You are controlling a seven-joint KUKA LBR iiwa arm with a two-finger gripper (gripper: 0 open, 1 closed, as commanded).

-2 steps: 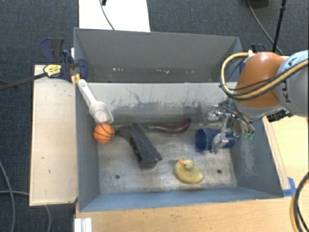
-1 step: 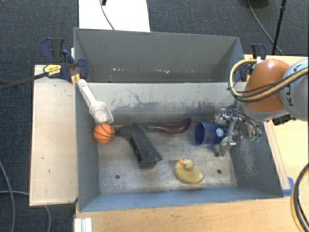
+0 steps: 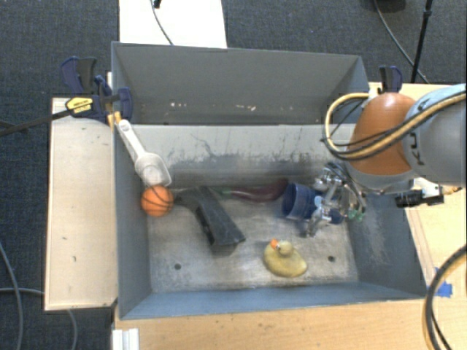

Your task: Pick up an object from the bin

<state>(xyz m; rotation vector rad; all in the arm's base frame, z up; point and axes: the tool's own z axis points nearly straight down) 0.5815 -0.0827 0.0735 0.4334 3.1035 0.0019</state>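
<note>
**Right of centre on the bin floor: blue cup [image 3: 296,200], gripper [image 3: 321,216] just beside it**

Item 1. Blue cup. It sits near the far wall of the grey metal bin [image 3: 241,79], right of the middle, and appears to lie on its side. The gripper is low at its right flank, close enough that it may be touching. How wide the gripper stands cannot be told, and nothing is seen held in it.
- Handling, as a judgement: likely thin plastic, so light, stiff and smooth. It would be fairly slippery and apt to roll if nudged.
- Best hold: across one wall at the rim, or square across the round body.

Item 2. Yellow duck [image 3: 284,261]. It lies near the front, just nearer than the cup. It is rounded and glossy, probably soft rubber.

Item 3. Orange ball [image 3: 156,200]. It is at the far left, small and round with dark seams.

Item 4. White scoop [image 3: 142,159]. It leans along the left wall, bowl down, just above the ball. It looks like hard plastic.

Item 5. Dark block [image 3: 217,226]. It lies left of centre, long, matt and wedge-like.

Item 6. Dark red strip [image 3: 255,192]. It lies along the far wall, between the block and the cup. What kind of thing it is remains unclear.
</note>
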